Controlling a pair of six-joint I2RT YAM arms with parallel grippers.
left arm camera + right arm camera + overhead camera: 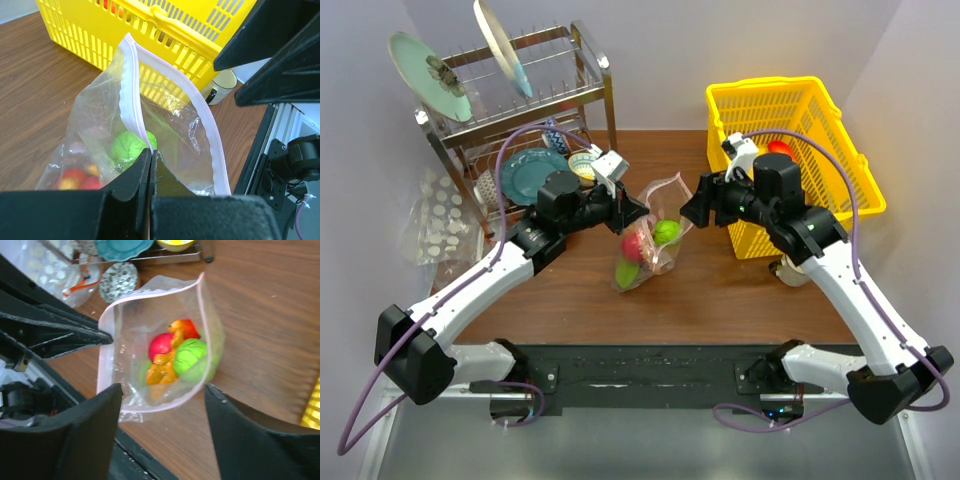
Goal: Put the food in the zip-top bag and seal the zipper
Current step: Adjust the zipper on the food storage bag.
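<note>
The zip-top bag (655,235) stands mid-table with its mouth open upward. Inside it is the food: a red piece (638,245), a green piece, another green piece and an orange piece. My left gripper (638,212) is shut on the pink zipper (131,95) at the bag's left rim, fingers pinched together (150,152). My right gripper (688,212) is open and empty just right of the bag's mouth. In the right wrist view the open gripper (162,390) looks down on the bag's rim (107,355), with red (162,345), green (195,357) and orange (162,370) food inside.
A yellow basket (790,150) stands at the back right with a red item (780,148) in it. A dish rack (520,130) with plates stands at the back left. A clear bag of white discs (440,215) lies at the left. A small cup (790,270) sits by the basket.
</note>
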